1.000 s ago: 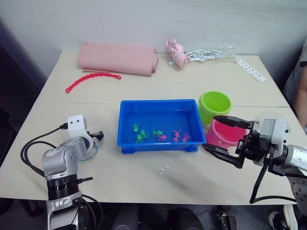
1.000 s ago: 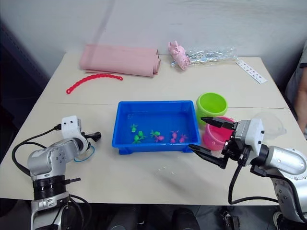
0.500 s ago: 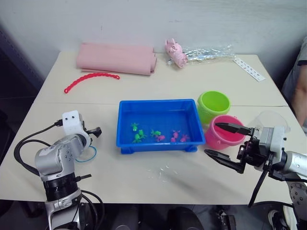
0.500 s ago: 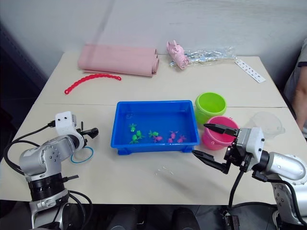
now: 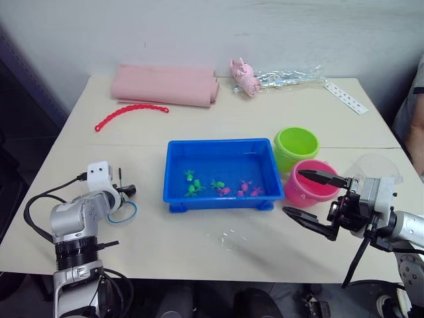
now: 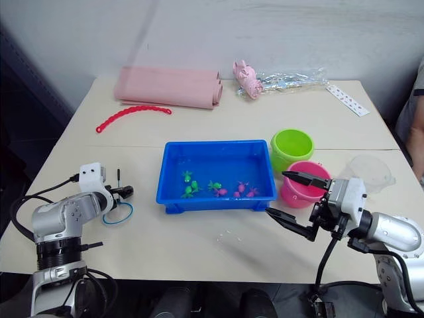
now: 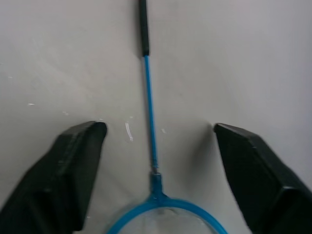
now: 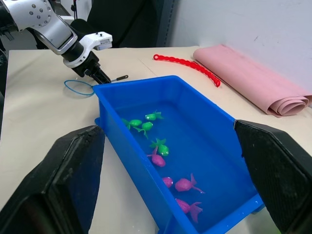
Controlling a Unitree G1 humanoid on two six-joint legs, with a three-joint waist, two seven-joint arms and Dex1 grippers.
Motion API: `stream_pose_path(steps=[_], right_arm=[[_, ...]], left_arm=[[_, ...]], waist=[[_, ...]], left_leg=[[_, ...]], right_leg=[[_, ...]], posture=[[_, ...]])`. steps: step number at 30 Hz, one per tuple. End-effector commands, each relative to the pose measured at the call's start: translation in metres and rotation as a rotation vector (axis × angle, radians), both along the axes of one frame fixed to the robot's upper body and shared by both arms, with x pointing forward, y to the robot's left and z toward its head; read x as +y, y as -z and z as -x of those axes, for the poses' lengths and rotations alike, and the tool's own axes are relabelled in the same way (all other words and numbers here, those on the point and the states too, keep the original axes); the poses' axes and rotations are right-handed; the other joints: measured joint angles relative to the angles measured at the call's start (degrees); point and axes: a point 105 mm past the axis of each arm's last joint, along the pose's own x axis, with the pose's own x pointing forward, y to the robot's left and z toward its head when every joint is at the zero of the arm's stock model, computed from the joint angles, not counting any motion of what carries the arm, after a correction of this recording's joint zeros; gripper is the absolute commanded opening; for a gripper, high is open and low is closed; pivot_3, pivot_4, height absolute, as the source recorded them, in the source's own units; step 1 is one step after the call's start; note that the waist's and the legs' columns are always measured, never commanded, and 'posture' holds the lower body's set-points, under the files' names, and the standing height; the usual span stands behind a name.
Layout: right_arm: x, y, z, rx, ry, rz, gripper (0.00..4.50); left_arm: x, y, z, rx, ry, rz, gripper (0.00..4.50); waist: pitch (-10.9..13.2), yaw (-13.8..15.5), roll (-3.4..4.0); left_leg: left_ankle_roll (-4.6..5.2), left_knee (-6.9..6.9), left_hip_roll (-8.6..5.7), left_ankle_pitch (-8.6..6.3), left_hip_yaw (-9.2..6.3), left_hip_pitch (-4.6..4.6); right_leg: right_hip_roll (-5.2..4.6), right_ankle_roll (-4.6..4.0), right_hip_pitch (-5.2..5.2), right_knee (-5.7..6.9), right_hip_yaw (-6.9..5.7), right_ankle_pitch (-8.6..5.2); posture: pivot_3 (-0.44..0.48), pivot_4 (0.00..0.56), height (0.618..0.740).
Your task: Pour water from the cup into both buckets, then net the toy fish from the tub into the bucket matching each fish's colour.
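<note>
Left eye view: pink roll (image 5: 163, 83) behind tub (image 5: 220, 147).

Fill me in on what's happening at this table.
A two-armed robot is set up for a fish-sorting job. Its left gripper is open over the net, which lies flat on the table. The right gripper hangs open near the pink bucket and green bucket. Green and pink toy fish sit in the blue tub.

Spread wide apart over the pale table (image 7: 234, 63), two black fingers (image 7: 73, 180) of the left gripper (image 7: 161, 178). Between them, flat on the table, the net (image 7: 151, 161): blue hoop nearest the gripper, thin blue handle ending in a dark grip.
</note>
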Motion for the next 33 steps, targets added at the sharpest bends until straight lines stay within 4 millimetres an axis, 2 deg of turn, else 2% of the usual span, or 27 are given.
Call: stream_pose_path(steps=[1, 5, 6, 9, 12, 14, 16, 18, 19, 21, 22, 24, 25, 28, 30, 33], right_arm=[[0.001, -0.012, 0.003, -0.051, -0.006, -0.006, 4.50], [0.003, -0.014, 0.002, -0.059, -0.003, -0.006, 4.50], [0.003, -0.014, 0.002, -0.059, -0.002, -0.006, 4.50], [0.004, -0.015, 0.002, -0.062, 0.001, -0.005, 4.50], [0.004, -0.017, 0.002, -0.070, 0.011, -0.014, 4.50], [0.007, -0.023, 0.002, -0.068, -0.003, -0.033, 4.50], [0.012, -0.028, 0.004, -0.055, -0.034, -0.044, 4.50], [0.022, -0.036, 0.006, -0.014, -0.079, -0.051, 4.50], [0.028, -0.040, 0.008, 0.004, -0.113, -0.054, 4.50], [0.042, -0.048, 0.009, 0.051, -0.181, -0.055, 4.50], [0.049, -0.052, 0.009, 0.085, -0.203, -0.064, 4.50], [0.054, -0.046, -0.007, 0.186, -0.109, 0.020, 4.50], [0.054, -0.042, -0.015, 0.210, -0.051, 0.076, 4.50], [0.071, -0.052, -0.019, 0.249, -0.111, 0.033, 4.50], [0.078, -0.053, -0.018, 0.285, -0.162, 0.054, 4.50], [0.084, -0.044, -0.019, 0.345, -0.208, 0.152, 4.50]], left_arm=[[-0.004, 0.025, 0.007, 0.097, 0.012, 0.060, 1.97], [-0.004, 0.032, 0.015, 0.128, 0.011, 0.076, 0.21], [-0.003, 0.033, 0.017, 0.130, 0.008, 0.078, 0.02], [-0.007, 0.023, 0.016, 0.059, 0.039, 0.135, 0.02], [0.011, -0.011, 0.010, -0.144, 0.082, 0.121, 0.02], [0.026, -0.043, 0.011, -0.290, 0.150, 0.124, 0.02], [0.032, -0.062, 0.015, -0.358, 0.223, 0.124, 0.02], [0.027, -0.094, 0.020, -0.487, 0.439, 0.057, 0.02], [0.021, -0.108, 0.025, -0.539, 0.559, 0.017, 0.02], [-0.003, -0.142, 0.034, -0.680, 0.865, -0.102, 0.02], [-0.016, -0.153, 0.037, -0.707, 0.989, -0.134, 0.02], [-0.042, -0.163, 0.042, -0.694, 1.207, -0.154, 0.02], [-0.053, -0.163, 0.045, -0.664, 1.301, -0.156, 0.02], [-0.092, -0.154, 0.059, -0.523, 1.625, -0.206, 0.02], [-0.108, -0.149, 0.059, -0.434, 1.717, -0.232, 0.02], [-0.133, -0.148, 0.068, -0.418, 1.870, -0.243, 0.02]], waist=[[-0.04, 0.05, 0.06], [-0.08, 0.27, 0.13], [-0.08, 0.34, 0.13], [-0.08, 0.29, 0.13], [-0.02, 0.15, 0.03], [0.11, 0.01, -0.19], [0.26, -0.30, -0.54], [0.29, -0.53, -0.61], [0.29, -0.59, -0.60], [0.32, -0.60, -0.56], [0.34, -0.59, -0.53], [0.35, -0.09, -0.51], [0.35, -0.09, -0.51], [0.37, -0.46, -0.54], [0.44, -0.58, -0.51], [0.45, -0.95, -0.50]], left_leg=[[0.01, 0.00, 0.00, 0.00, 0.01, 0.02], [0.12, 0.00, -0.02, 0.02, 0.05, 0.03], [0.12, 0.00, -0.02, 0.01, 0.06, 0.02], [0.17, 0.00, -0.02, -0.03, 0.13, 0.02], [0.18, -0.01, -0.01, -0.05, 0.21, 0.00], [0.18, -0.01, 0.03, -0.05, 0.20, -0.10], [0.13, 0.03, 0.16, -0.03, 0.18, -0.41], [0.12, 0.06, 0.17, -0.01, 0.18, -0.68], [0.13, 0.03, 0.18, 0.00, 0.29, -0.72], [0.14, 0.01, 0.20, -0.01, 0.43, -0.70], [0.14, 0.00, 0.22, -0.01, 0.47, -0.71], [0.16, 0.00, 0.25, -0.03, 0.52, -0.72], [0.17, -0.03, 0.24, -0.04, 0.51, -0.73], [0.24, 0.00, 0.24, -0.07, 0.64, -0.79], [0.28, 0.00, 0.24, -0.07, 0.71, -0.81], [0.34, -0.04, 0.33, -0.07, 0.74, -0.88]], right_leg=[[-0.01, 0.00, 0.01, 0.00, 0.02, 0.00], [-0.03, 0.00, 0.02, -0.01, 0.09, 0.00], [-0.04, 0.00, 0.02, -0.02, 0.10, 0.00], [-0.04, 0.01, 0.01, -0.08, 0.16, 0.00], [-0.03, 0.01, -0.02, -0.14, 0.23, -0.01], [0.00, 0.01, -0.10, -0.16, 0.23, -0.01], [0.13, -0.02, -0.43, -0.11, 0.22, 0.01], [0.15, -0.06, -0.72, -0.06, 0.23, 0.03], [0.12, -0.08, -0.85, -0.04, 0.30, 0.04], [0.10, -0.09, -0.89, -0.07, 0.38, 0.04], [0.09, -0.10, -0.94, -0.08, 0.40, 0.04], [0.04, -0.16, -0.96, -0.12, 0.43, 0.06], [0.00, -0.16, -0.95, -0.17, 0.42, 0.06], [-0.04, -0.19, -1.04, -0.15, 0.48, 0.09], [-0.02, -0.19, -1.06, -0.12, 0.53, 0.09], [0.15, -0.19, -1.11, -0.02, 0.53, 0.09]], posture=[[0.000, 0.150, 0.740], [0.000, 0.150, 0.740], [0.000, 0.150, 0.740], [0.000, 0.150, 0.740], [0.000, 0.150, 0.740], [0.000, 0.150, 0.740], [0.000, 0.150, 0.740], [0.000, 0.150, 0.740], [0.000, 0.150, 0.740], [0.000, 0.150, 0.740], [0.000, 0.150, 0.740], [0.000, 0.150, 0.740], [0.000, 0.150, 0.740], [0.000, 0.150, 0.740], [0.000, 0.150, 0.740], [0.000, 0.150, 0.740]])
